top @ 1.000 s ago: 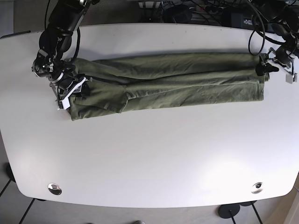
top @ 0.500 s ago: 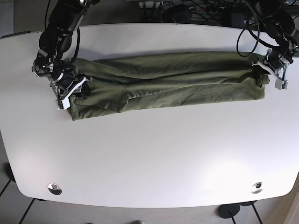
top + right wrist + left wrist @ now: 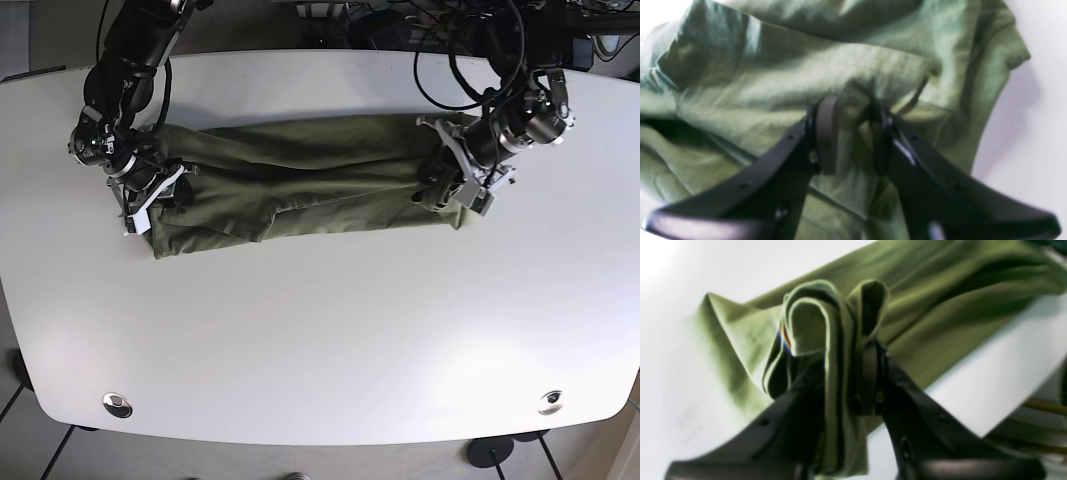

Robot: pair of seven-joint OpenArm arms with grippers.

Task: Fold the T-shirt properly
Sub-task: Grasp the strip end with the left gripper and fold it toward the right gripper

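The olive green T-shirt (image 3: 300, 185) lies as a long folded band across the far half of the white table (image 3: 320, 340). My left gripper (image 3: 447, 192) is shut on the shirt's right end, held bunched and lifted a little; in the left wrist view the shirt's layered edge (image 3: 813, 316) stands between the gripper's (image 3: 843, 380) black fingers (image 3: 870, 373). My right gripper (image 3: 150, 195) is at the shirt's left end; in the right wrist view the gripper (image 3: 853, 136) pinches a fold of the cloth (image 3: 773, 83).
Cables and equipment (image 3: 450, 30) crowd the table's far edge. Two round metal fittings (image 3: 117, 404) (image 3: 549, 402) sit near the front corners. The table edge (image 3: 983, 435) shows close to the left gripper in the left wrist view.
My left gripper has moved left from the table's right edge, carrying the shirt's right end with it, so the band is shorter. The right gripper has stayed in place.
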